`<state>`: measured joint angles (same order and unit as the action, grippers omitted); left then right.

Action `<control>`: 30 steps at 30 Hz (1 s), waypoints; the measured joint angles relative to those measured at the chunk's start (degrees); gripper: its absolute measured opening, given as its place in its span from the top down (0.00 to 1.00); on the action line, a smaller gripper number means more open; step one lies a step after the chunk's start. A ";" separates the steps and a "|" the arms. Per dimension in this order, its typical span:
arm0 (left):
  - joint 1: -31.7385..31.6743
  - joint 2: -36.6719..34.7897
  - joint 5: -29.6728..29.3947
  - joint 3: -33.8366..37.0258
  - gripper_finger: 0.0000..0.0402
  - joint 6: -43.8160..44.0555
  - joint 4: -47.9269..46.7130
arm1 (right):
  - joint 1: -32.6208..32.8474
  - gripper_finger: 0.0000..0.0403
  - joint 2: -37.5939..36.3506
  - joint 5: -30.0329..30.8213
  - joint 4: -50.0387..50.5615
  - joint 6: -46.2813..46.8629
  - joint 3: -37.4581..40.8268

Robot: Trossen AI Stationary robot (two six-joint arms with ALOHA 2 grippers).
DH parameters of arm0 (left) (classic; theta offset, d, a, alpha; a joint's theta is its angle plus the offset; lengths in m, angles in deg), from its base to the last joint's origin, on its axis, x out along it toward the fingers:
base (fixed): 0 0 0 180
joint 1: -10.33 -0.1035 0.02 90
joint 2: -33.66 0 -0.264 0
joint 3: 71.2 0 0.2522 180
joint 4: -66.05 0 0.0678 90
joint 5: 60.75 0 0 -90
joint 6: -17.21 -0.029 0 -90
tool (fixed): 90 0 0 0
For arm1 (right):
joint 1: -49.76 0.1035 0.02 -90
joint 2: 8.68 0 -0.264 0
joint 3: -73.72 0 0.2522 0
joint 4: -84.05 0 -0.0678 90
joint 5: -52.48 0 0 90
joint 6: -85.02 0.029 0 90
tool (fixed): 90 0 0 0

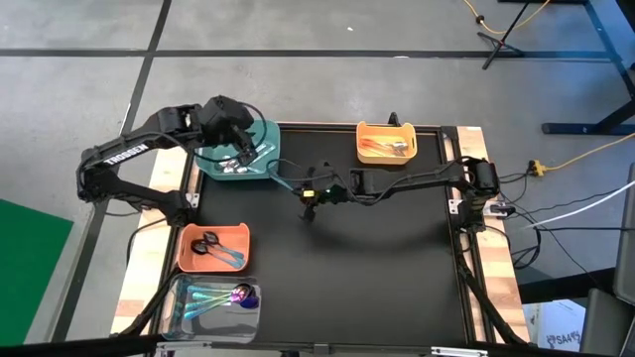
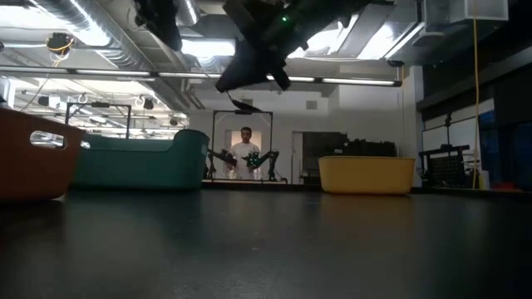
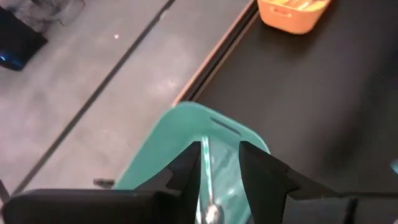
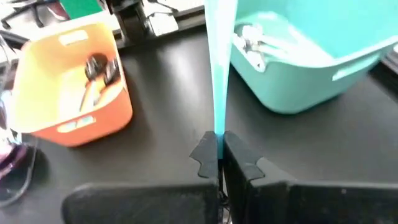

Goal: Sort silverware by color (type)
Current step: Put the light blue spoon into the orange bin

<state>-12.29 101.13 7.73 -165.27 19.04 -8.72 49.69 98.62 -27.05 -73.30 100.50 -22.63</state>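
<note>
My left gripper (image 1: 236, 142) hovers open above the teal bin (image 1: 266, 139) at the table's far left. Silver spoons (image 1: 234, 165) lie in that bin. One of them (image 3: 208, 171) shows through the gap between the left fingers. My right gripper (image 1: 310, 194) is at the table's middle, shut on a teal-blue spoon (image 4: 219, 68). The spoon sticks out past the fingers toward the teal bin (image 4: 311, 62). Black spoons (image 4: 99, 67) lie in the orange bin (image 4: 37, 93). My right gripper pinches one end of the teal-blue spoon (image 4: 218, 138) between its two fingers. The fingers lie along the spoon, which runs straight on past their tips. The spoon is lifted clear of the table.
A yellow bin (image 1: 371, 132) with orange-copper spoons stands at the far edge, right of the teal bin. A clear bin (image 1: 185, 315) with iridescent and teal spoons sits at the near left, below the orange bin (image 1: 190, 260). A person (image 2: 246, 154) stands in the room beyond.
</note>
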 joint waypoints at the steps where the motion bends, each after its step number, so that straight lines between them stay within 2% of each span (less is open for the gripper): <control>1: 0.67 -0.01 0.00 -0.87 0.74 1.04 -1.96 | 0.00 1.00 0.00 0.02 -0.80 -0.22 0.00; 7: 4.72 -2.39 1.51 -3.11 0.74 10.95 -11.09 | 0.00 1.00 0.00 1.18 -5.41 -0.52 0.00; 11: 7.68 -5.27 4.75 -2.38 0.74 19.54 -11.98 | 0.00 1.00 0.00 2.02 -11.34 -0.50 0.00; 14: 10.25 -6.26 4.83 -2.23 0.74 23.71 -11.73 | 0.00 1.00 0.00 2.02 -16.78 -0.46 0.00; 18: 13.42 -6.58 4.31 -2.14 0.74 27.52 -8.70 | 0.02 1.00 0.00 2.00 -24.19 -0.43 0.00; 23: 17.02 -5.90 4.28 -2.14 0.74 28.07 -2.06 | 0.02 1.00 0.00 2.00 -31.54 -0.39 0.00; 30: 20.83 -5.44 4.22 -2.14 0.74 28.06 4.78 | 0.04 1.00 0.00 3.45 -36.20 0.31 0.00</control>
<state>8.54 95.68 11.95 -167.42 47.09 -3.93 49.73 98.62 -23.60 -109.50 100.81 -22.63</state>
